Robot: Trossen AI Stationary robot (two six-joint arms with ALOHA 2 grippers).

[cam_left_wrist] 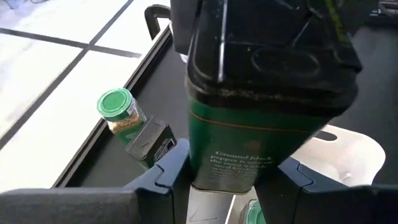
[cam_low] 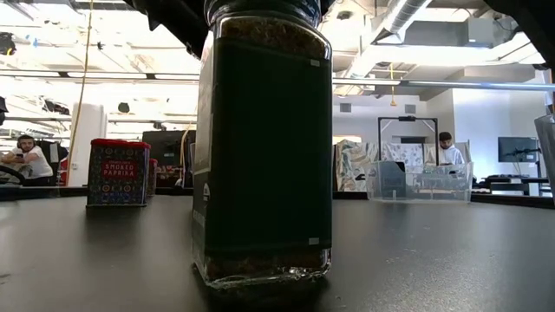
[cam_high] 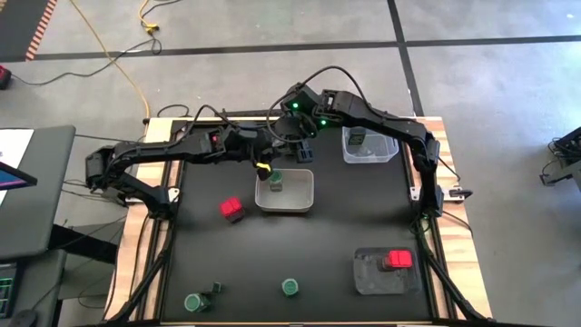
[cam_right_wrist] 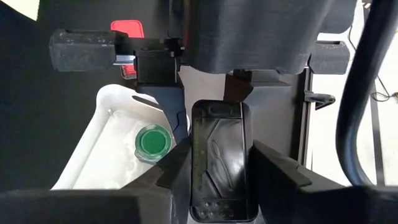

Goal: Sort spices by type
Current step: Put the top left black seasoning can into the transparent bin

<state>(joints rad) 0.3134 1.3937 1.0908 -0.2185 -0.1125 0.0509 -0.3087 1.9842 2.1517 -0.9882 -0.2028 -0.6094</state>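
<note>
Over the white tray (cam_high: 304, 202) near the table's middle, both arms together. Left gripper (cam_left_wrist: 224, 182) clamped on the lower body of a dark green pepper tin (cam_left_wrist: 239, 140), one finger on each side, tin upright and clear of the table. Right gripper (cam_right_wrist: 221, 171) closed on the same tin at its dark top, fingers flanking the lid from the other side. Directly below in the white tray, one green-lidded jar (cam_right_wrist: 153, 142), standing upright. At the far right of the table, a clear tray (cam_high: 386, 150) with one dark tin (cam_high: 358, 138) inside. At the near right, a grey tray (cam_high: 368, 277) holding a red box (cam_high: 398, 260). Left of the white tray, apart from it, a second red box (cam_high: 232, 210) on the bare black table (cam_high: 345, 222), labelled smoked paprika in the low view. Along the near edge, a round jar (cam_high: 193, 302) with a green lid, a small dark tin (cam_high: 216, 289) lying just beside it, and farther right another green-lidded jar (cam_high: 290, 288) alone. Filling the front of the low view, a tall dark jar (cam_low: 264, 147) with a green label, standing on the table. Beyond the table, two people (cam_low: 26, 156) seated in the room.
</note>
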